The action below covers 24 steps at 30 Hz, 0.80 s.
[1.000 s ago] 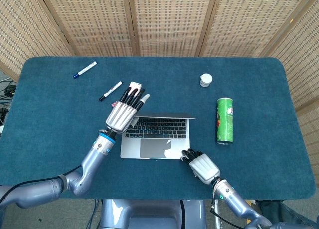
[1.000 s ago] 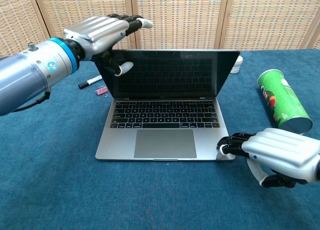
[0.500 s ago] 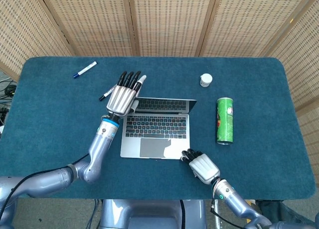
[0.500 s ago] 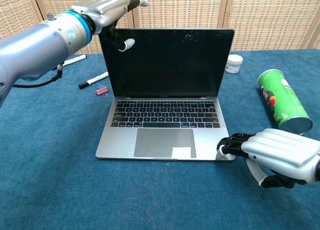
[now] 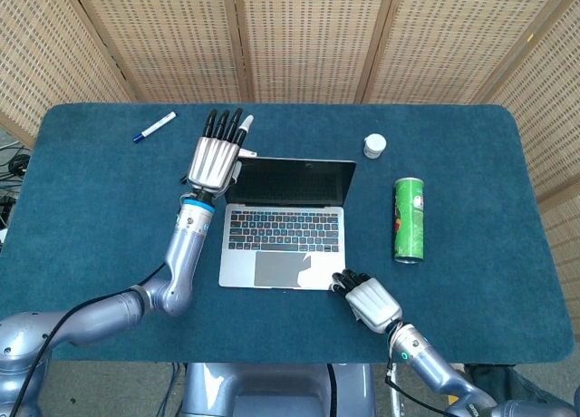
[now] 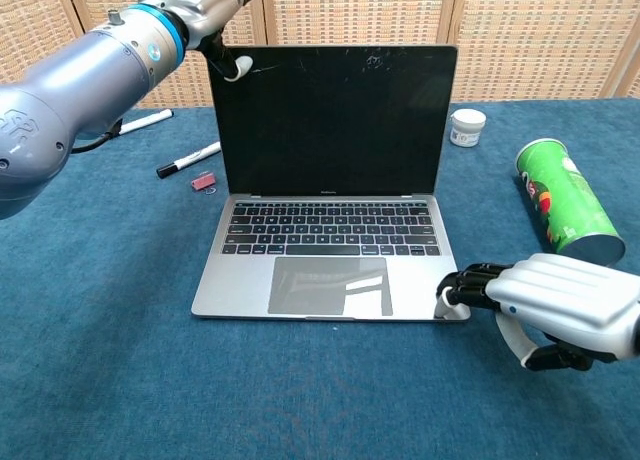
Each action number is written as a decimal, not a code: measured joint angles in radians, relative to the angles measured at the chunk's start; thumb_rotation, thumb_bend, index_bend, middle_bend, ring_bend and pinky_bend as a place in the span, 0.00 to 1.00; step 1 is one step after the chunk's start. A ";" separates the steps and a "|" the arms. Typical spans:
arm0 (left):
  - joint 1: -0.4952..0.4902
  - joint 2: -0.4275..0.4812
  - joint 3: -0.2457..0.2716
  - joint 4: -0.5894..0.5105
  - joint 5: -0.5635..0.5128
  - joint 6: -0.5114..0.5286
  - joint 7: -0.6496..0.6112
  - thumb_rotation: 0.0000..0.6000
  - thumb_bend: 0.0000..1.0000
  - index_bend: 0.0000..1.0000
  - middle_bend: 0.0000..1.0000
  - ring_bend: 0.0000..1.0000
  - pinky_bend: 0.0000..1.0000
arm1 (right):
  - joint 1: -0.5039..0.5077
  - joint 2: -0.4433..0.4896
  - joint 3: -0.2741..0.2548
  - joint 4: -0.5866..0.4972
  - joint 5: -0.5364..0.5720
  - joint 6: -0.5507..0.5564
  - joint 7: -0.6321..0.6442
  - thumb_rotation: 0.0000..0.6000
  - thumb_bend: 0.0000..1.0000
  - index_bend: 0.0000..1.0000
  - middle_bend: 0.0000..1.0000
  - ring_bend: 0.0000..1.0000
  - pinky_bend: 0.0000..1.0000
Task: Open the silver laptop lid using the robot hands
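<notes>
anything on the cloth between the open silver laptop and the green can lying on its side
Nothing: in the head view, only bare blue cloth separates the open silver laptop from the green cylindrical can lying on its side.

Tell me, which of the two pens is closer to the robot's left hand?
The black-capped marker, beside the pink clip just left of the laptop. The blue-capped marker lies farther from the left hand.

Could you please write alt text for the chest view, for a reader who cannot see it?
A silver laptop stands open on a blue table, its dark screen upright. The left hand touches the lid's top left corner, and the right hand presses its fingers on the base's front right corner. A green can lies to the right, two markers to the left.
</notes>
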 measured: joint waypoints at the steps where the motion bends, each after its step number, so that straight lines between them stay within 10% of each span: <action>1: -0.001 -0.002 0.001 0.007 -0.005 0.001 0.001 1.00 0.44 0.00 0.00 0.00 0.00 | 0.000 0.001 0.000 -0.001 -0.001 0.001 0.000 1.00 1.00 0.19 0.13 0.10 0.27; 12: 0.010 0.007 0.017 0.013 -0.025 0.014 -0.021 1.00 0.43 0.00 0.00 0.00 0.00 | 0.002 0.021 0.001 -0.036 -0.002 0.018 -0.016 1.00 1.00 0.19 0.13 0.10 0.27; 24: 0.077 0.188 0.059 -0.234 0.110 0.075 -0.111 1.00 0.43 0.00 0.00 0.00 0.00 | -0.015 0.071 0.021 -0.133 -0.031 0.113 -0.020 1.00 1.00 0.19 0.15 0.10 0.27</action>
